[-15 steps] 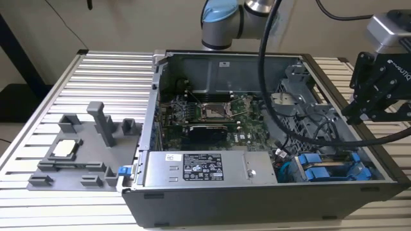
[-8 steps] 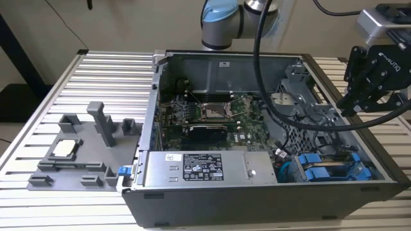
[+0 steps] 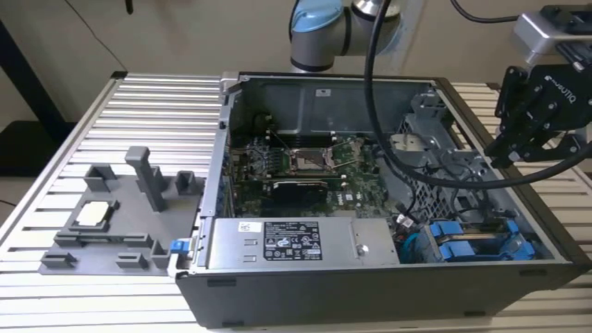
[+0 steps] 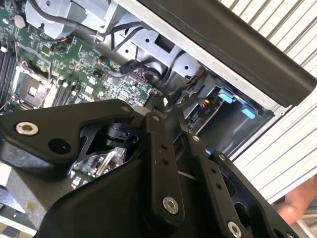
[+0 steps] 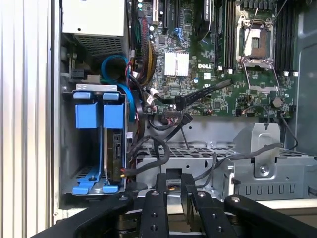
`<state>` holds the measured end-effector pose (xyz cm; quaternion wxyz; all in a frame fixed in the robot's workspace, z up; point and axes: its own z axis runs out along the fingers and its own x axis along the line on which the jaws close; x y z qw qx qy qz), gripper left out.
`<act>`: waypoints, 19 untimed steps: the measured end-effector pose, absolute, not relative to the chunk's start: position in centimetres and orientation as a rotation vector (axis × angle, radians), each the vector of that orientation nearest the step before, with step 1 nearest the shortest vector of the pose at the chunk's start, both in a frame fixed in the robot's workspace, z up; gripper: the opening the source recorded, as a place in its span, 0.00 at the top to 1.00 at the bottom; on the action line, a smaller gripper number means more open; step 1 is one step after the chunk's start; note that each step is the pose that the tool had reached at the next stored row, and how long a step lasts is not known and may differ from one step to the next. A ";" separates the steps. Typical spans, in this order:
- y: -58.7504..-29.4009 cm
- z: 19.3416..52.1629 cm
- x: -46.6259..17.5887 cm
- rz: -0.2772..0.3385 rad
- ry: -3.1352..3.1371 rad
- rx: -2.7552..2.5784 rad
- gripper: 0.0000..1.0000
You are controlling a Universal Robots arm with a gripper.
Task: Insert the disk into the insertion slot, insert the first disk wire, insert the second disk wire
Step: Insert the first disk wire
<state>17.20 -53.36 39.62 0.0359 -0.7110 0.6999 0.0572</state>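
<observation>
over the case wall at the exterior view's right, the gripper (image 3: 514, 148) hangs empty, fingers drawn together. the disk (image 5: 115, 148) sits in the insertion slot (image 5: 68, 148), seemingly fully seated, beside another blue carrier (image 5: 88, 119).

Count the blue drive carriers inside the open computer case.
2. One blue carrier and a second blue carrier stand side by side near the power-supply box; others may be hidden.

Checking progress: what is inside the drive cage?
The disk in its blue carrier, beside a second blue carrier. Only its edge shows; dark cables run alongside, and its faces are hidden.
</observation>
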 end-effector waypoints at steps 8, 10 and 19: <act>-53.2 39.5 15.2 0.175 2.150 -2.184 0.73; -53.2 39.4 14.7 0.175 2.150 -2.184 0.73; -53.1 39.0 11.7 0.175 2.150 -2.184 0.73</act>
